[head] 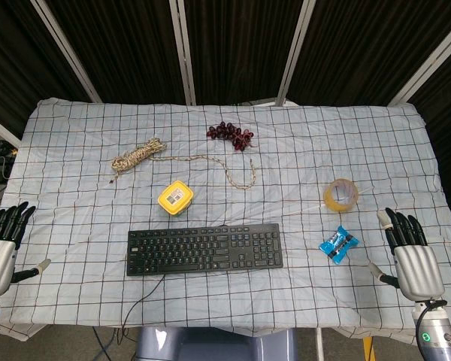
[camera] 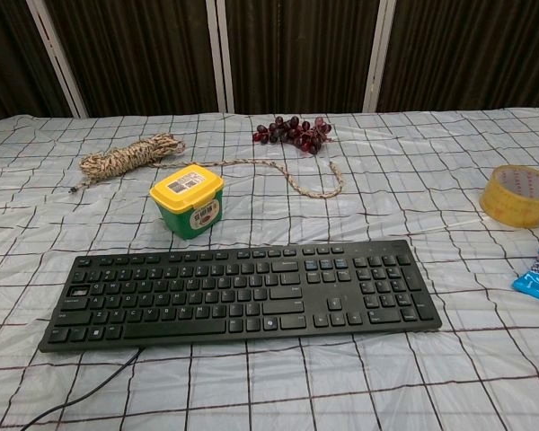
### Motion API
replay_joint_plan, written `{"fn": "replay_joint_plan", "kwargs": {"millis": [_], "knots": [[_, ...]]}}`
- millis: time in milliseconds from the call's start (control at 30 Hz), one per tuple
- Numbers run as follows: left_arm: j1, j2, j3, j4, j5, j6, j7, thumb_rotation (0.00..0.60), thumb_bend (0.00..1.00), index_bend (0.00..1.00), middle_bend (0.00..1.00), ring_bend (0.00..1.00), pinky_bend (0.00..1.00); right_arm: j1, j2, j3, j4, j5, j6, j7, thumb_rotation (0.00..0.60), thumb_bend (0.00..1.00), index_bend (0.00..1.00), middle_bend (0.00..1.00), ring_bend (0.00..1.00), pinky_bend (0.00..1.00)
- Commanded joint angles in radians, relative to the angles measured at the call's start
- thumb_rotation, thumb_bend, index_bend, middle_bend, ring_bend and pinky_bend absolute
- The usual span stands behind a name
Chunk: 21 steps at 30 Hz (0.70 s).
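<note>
My left hand (head: 1,248) hovers at the table's front left corner, fingers straight and apart, holding nothing. My right hand (head: 412,256) is at the front right, also flat with fingers apart and empty; a blue snack packet (head: 338,244) (camera: 537,274) lies just to its left. A black keyboard (head: 204,249) (camera: 242,292) lies at the front centre between the hands. Neither hand shows in the chest view.
A small green tub with a yellow lid (head: 175,197) (camera: 188,200) stands behind the keyboard. A coiled rope (head: 137,156) (camera: 130,153) trails right across the cloth. Dark grapes (head: 231,134) (camera: 292,133) lie at the back centre. A roll of yellow tape (head: 341,195) (camera: 518,194) sits right.
</note>
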Motion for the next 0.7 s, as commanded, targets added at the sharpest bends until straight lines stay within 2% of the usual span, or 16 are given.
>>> {"fn": "replay_joint_plan", "kwargs": {"millis": [33,333,500,600,700], "knots": [[0.001,-0.001,0.0,0.0,-0.001,0.001,0.001,0.6,0.02,0.0,0.0,0.0,0.0,-0.001,0.0,0.002,-0.001,-0.001,-0.004,0.003,0.6,0.14,0.0,0.0,0.0,0.02],[0.004,-0.001,-0.001,0.001,0.0,0.007,0.001,0.6,0.02,0.0,0.0,0.0,0.0,0.015,0.011,0.006,-0.03,-0.038,-0.032,0.003,0.6,0.14,0.0,0.0,0.0,0.02],[0.003,0.0,-0.002,0.001,-0.005,0.004,-0.003,0.6,0.02,0.0,0.0,0.0,0.0,0.045,0.037,0.018,-0.095,-0.041,-0.082,0.004,0.6,0.14,0.0,0.03,0.02,0.04],[0.003,0.0,-0.003,0.0,-0.008,0.003,-0.004,0.6,0.02,0.0,0.0,0.0,0.0,0.069,0.037,0.031,-0.147,-0.041,-0.112,-0.034,0.6,0.14,0.03,0.2,0.16,0.19],[0.003,0.0,-0.004,-0.001,-0.01,0.002,-0.005,0.6,0.02,0.0,0.0,0.0,0.0,0.102,0.01,0.056,-0.195,-0.04,-0.14,-0.101,0.6,0.15,0.08,0.44,0.41,0.42]]}}
